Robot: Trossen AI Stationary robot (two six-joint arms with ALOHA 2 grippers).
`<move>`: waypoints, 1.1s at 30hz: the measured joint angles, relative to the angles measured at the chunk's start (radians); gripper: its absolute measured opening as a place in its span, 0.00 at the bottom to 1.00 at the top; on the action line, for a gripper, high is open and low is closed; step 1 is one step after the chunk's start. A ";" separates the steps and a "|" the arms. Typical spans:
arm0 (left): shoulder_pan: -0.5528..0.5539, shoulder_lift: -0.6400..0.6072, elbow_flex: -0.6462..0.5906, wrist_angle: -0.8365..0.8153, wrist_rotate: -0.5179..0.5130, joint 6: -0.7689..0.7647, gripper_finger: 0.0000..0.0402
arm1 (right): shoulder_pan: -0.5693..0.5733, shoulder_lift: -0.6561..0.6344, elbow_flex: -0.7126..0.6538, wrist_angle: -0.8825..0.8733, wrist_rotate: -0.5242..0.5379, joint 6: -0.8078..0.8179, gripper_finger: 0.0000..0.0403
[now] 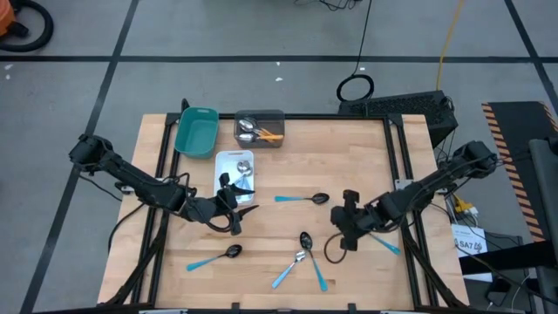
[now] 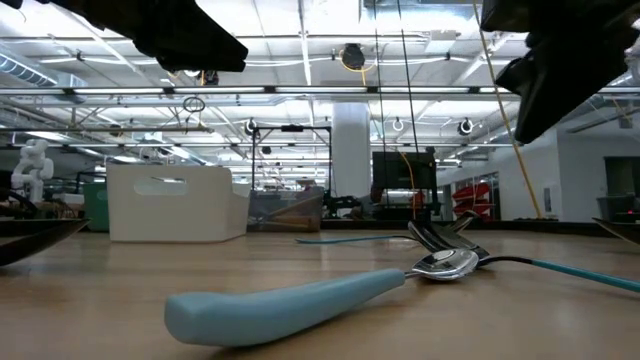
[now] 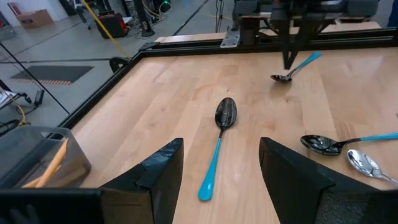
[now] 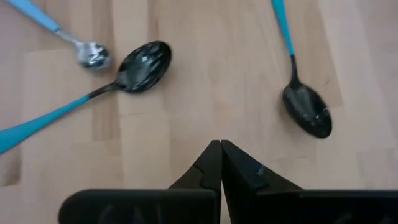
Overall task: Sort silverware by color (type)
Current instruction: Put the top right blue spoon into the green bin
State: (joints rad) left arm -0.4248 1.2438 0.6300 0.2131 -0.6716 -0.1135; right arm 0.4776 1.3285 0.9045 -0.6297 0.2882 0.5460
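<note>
Wooden tabletop (image 1: 366, 166) carries scattered blue-handled spoons (image 1: 301, 199); left gripper (image 1: 234, 208) hovers mid-table with fingers spread, right gripper (image 1: 350, 228) pinched empty.

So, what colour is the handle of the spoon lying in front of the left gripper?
Light blue handle, clearest in the left wrist view.

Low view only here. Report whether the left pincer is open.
Observer: The left pincer is open. Its wrist view shows a wide gap between the fingers, with nothing held.
Operator: Name what lies ahead of it.
Observer: A black-bowled spoon with a blue handle lies on the wood straight ahead of that gap, bowl pointing away from the pincer.
</note>
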 joint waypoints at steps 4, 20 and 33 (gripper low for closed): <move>0.000 0.000 0.000 0.000 0.000 -0.003 0.52 | 0.045 0.000 0.003 -0.014 -0.001 0.068 0.00; 0.000 0.000 0.000 0.001 0.000 -0.027 0.52 | 0.267 0.000 0.003 -0.182 -0.005 0.563 0.06; 0.000 0.000 0.000 0.001 0.000 -0.031 0.52 | 0.317 0.033 0.003 -0.313 -0.088 0.841 0.24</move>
State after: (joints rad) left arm -0.4248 1.2434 0.6300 0.2142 -0.6715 -0.1440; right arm 0.7944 1.3620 0.9077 -0.9424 0.2001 1.3873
